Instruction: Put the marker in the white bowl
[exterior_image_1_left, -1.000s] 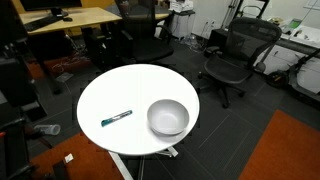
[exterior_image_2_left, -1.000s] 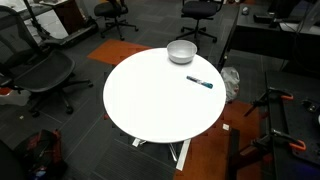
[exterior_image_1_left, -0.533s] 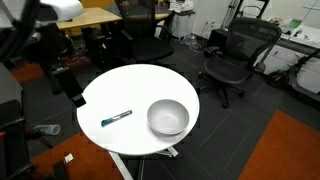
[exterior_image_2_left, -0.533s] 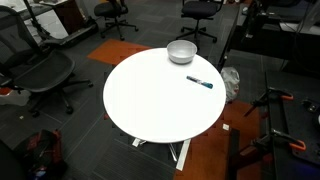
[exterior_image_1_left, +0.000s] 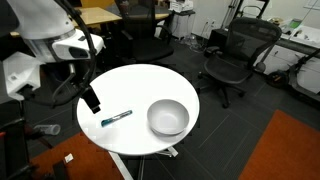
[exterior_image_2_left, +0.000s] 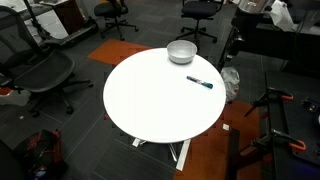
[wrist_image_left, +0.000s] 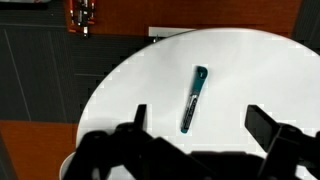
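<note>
The marker is a short blue-teal stick lying flat on the round white table, left of the white bowl. Both exterior views show marker and bowl a short way apart. The bowl is upright and empty. My gripper hangs above the table's edge, just beside the marker and clear of it. In the wrist view the marker lies between and a little beyond my open fingers. The gripper holds nothing.
Black office chairs stand round the table, with another at its side. A wooden desk is behind. Orange carpet lies beside the table base.
The arm has swung into view and come down from the upper left toward the table edge near the marker. Marker and bowl have not moved.
</note>
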